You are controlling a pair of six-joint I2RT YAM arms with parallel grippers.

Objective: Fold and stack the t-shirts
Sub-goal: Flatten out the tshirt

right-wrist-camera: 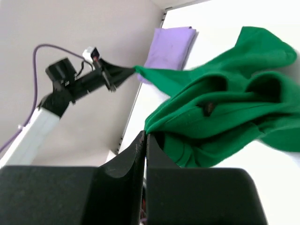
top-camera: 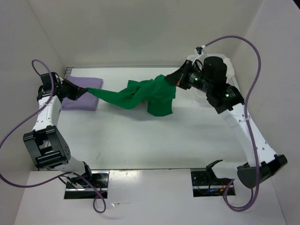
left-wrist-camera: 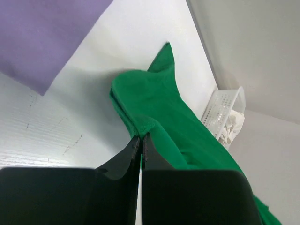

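The bright green t-shirt (top-camera: pixel 145 96) hangs stretched between my two grippers above the table's far middle, bunched and sagging near its right end. My left gripper (top-camera: pixel 86 90) is shut on its left end, over the folded lavender t-shirt (top-camera: pixel 83 93) at the far left. My right gripper (top-camera: pixel 174 80) is shut on its right end. The left wrist view shows the green cloth (left-wrist-camera: pixel 161 117) pinched at the jaw tips and the lavender shirt (left-wrist-camera: pixel 42 33). The right wrist view shows the green shirt (right-wrist-camera: pixel 225 117). White cloth (left-wrist-camera: pixel 234 124) lies in the basket.
A white mesh basket (left-wrist-camera: pixel 220 112) stands at the far right corner, behind the right arm (top-camera: pixel 234 112). White walls enclose the table on the left, back and right. Two black mounts (top-camera: pixel 86 183) sit at the near edge.
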